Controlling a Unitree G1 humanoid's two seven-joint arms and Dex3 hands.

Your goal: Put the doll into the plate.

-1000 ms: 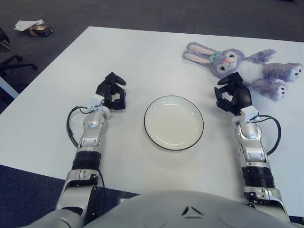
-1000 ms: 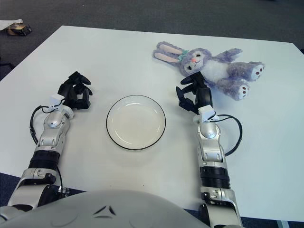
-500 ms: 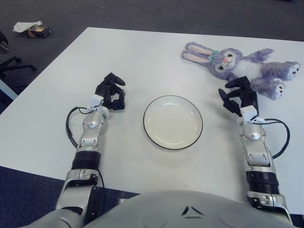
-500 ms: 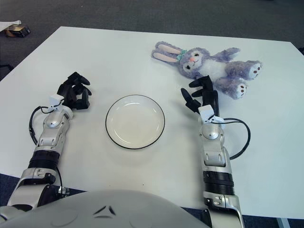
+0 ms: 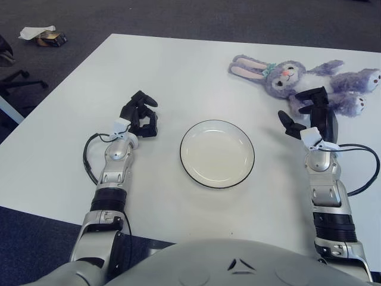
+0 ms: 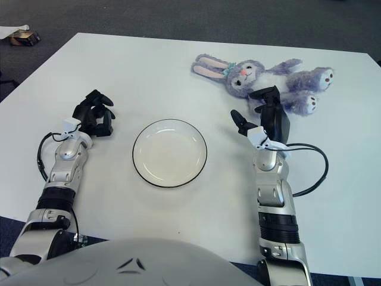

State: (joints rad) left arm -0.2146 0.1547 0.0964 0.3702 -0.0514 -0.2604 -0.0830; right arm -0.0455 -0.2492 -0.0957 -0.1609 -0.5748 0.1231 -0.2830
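Observation:
A purple plush rabbit doll (image 5: 303, 80) with long ears lies on its back at the far right of the white table. A white plate (image 5: 217, 153) with a dark rim sits at the table's middle with nothing in it. My right hand (image 5: 312, 114) hovers right of the plate, just in front of the doll's body, its fingers spread and holding nothing. My left hand (image 5: 139, 117) shows left of the plate with its fingers curled and nothing in them.
The white table (image 5: 178, 71) stretches far to the back; its left edge runs diagonally. On the dark carpet at the far left lie a small box with paper (image 5: 43, 36) and a chair base (image 5: 12, 74). A black cable (image 5: 363, 173) loops beside my right forearm.
My right hand has moved right and farther back toward the doll's body and spread its fingers wider. The doll's legs have shifted back; the plate and left hand have stayed put.

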